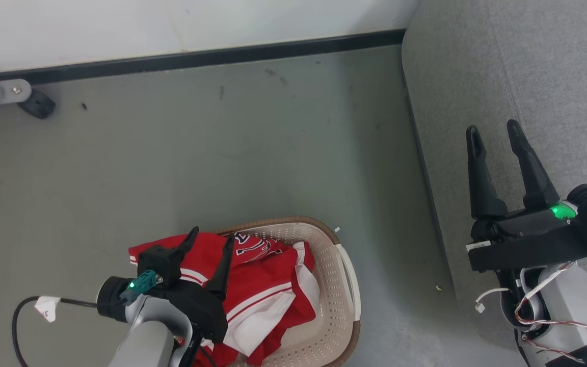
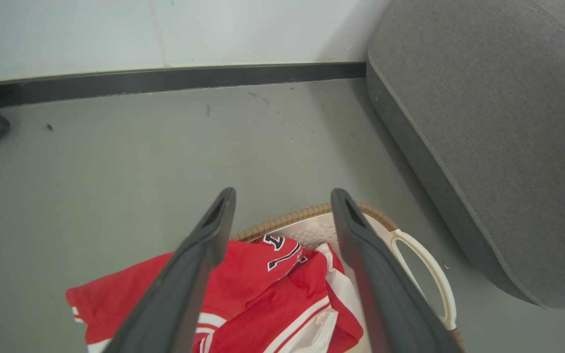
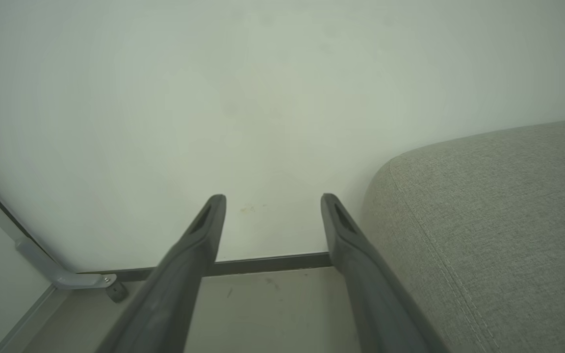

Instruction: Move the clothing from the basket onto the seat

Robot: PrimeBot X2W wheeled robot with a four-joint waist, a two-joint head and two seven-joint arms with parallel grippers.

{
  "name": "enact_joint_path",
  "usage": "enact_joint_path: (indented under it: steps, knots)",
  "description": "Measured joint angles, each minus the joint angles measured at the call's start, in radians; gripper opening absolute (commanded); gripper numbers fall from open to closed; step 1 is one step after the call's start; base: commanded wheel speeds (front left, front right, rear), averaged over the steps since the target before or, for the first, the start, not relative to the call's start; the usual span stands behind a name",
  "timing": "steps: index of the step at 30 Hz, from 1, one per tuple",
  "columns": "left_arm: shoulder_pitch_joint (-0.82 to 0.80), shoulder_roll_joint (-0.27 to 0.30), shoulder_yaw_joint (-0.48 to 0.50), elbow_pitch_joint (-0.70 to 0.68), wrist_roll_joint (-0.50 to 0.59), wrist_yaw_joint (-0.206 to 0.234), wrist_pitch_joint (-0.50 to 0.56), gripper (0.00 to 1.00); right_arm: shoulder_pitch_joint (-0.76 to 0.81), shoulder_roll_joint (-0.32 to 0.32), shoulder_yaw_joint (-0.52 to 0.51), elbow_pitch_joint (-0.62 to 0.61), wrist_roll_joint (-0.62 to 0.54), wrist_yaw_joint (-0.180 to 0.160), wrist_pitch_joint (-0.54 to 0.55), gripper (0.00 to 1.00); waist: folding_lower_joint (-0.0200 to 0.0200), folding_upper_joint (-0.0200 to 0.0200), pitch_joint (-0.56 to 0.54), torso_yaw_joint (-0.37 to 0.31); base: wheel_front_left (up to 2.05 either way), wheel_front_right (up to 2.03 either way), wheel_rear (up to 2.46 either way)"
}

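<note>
The red clothing (image 1: 265, 288) with white stripes lies heaped in the cream basket (image 1: 337, 285) on the floor, one sleeve hanging over the rim at left. Dark letters show on the clothing (image 2: 272, 274) near the basket (image 2: 420, 264) handle. My left gripper (image 1: 211, 237) hovers just above the heap, open, nothing between its fingers; the left gripper (image 2: 282, 196) points past the basket's far rim. My right gripper (image 1: 493, 130) stands open over the grey seat (image 1: 528, 76), holding nothing. The right gripper (image 3: 272, 201) faces the wall beside the seat (image 3: 498, 220). The seat (image 2: 498, 122) lies right of the basket.
A white wall with a dark baseboard (image 1: 196, 57) runs along the back. A grey metal leg with a black foot (image 1: 36, 103) stands at the far left. Grey-green floor (image 1: 222, 153) lies open between basket, wall and seat.
</note>
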Motion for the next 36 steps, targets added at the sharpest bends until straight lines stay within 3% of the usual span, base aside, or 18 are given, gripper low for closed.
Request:
enact_joint_path:
  steps: [26, 36]
  knots:
    - [-0.177, -0.016, -0.101, 0.271, -0.009, -0.008, 0.054, 1.00, -0.056, 0.001, -0.113, -0.148, -0.014, 0.030, 0.000, 1.00, -0.0001, -0.0001, 0.275, -0.043, 0.00, 0.00, 0.00]
    - [-0.267, -0.018, -0.223, 0.359, 0.103, -0.009, 0.103, 1.00, -0.081, 0.016, -0.114, -0.155, -0.024, 0.040, 0.000, 1.00, -0.0002, 0.0000, 0.346, -0.043, 0.00, 0.00, 0.00]
